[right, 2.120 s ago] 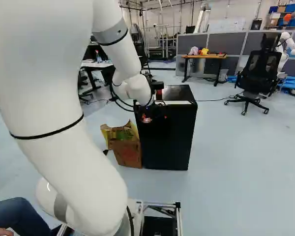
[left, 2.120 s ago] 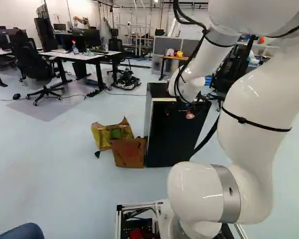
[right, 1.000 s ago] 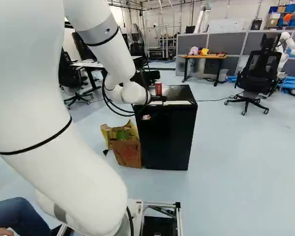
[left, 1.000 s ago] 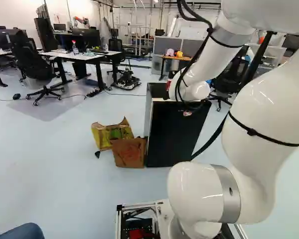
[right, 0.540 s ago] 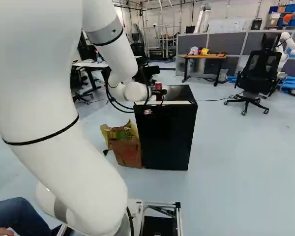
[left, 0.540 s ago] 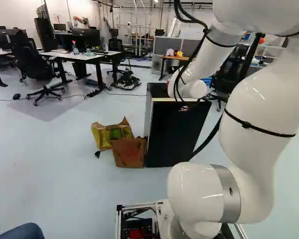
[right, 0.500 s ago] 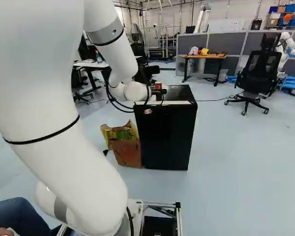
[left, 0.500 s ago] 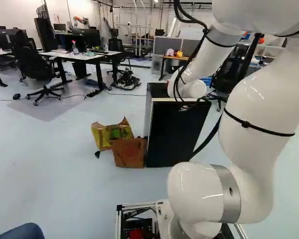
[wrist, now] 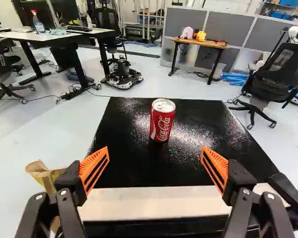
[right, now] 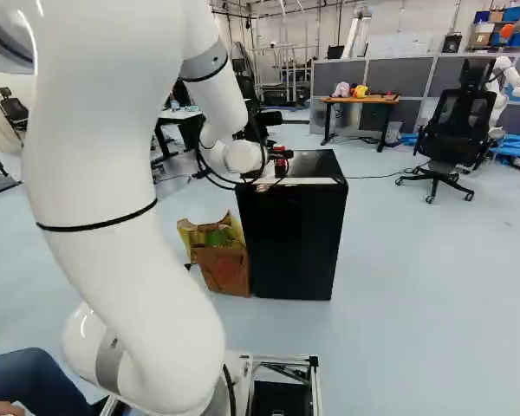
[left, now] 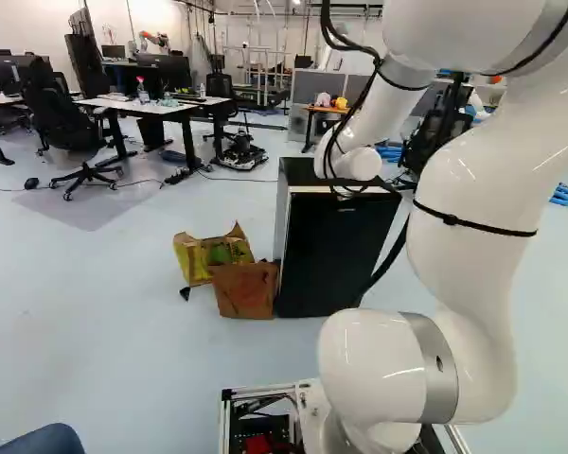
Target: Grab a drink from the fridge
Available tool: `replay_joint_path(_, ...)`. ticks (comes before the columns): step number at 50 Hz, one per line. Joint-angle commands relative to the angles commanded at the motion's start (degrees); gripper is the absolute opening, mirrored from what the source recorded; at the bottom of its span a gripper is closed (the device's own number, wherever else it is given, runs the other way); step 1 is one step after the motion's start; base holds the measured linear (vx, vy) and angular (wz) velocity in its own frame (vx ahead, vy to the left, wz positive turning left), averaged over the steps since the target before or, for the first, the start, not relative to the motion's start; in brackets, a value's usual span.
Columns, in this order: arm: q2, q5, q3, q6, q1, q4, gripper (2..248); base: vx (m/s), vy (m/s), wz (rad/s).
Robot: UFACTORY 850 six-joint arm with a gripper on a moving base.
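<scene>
red can (wrist: 162, 120): stood upright on the fridge (right: 295, 247) top, ahead of your gripper (wrist: 155, 148); likely there so you could grab without opening
gripper: fingers wide apart, nothing held, presumably spread so you'd straddle the can
fridge: looked shut, your target being outside anyway
cardboard box (right: 223, 270): beside fridge, seemed off your path

The scene holds one red cylindrical can with a silver top (wrist: 162, 121), one black box-shaped fridge (right: 295, 243), two ribbed orange finger pads (wrist: 93, 160), two upright bottles (wrist: 38, 25) and one brown-topped table with black legs (right: 360, 99).
</scene>
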Motion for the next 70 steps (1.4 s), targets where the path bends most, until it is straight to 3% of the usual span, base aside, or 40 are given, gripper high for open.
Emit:
replay_joint_path(41,-9.9,0.0,-11.8,0.0,1.3,6.9,247,0.0,0.0,0.0)
replay_joint_path(70,-15.9,0.0,-16.3,0.0,0.3,7.0,247,0.0,0.0,0.0)
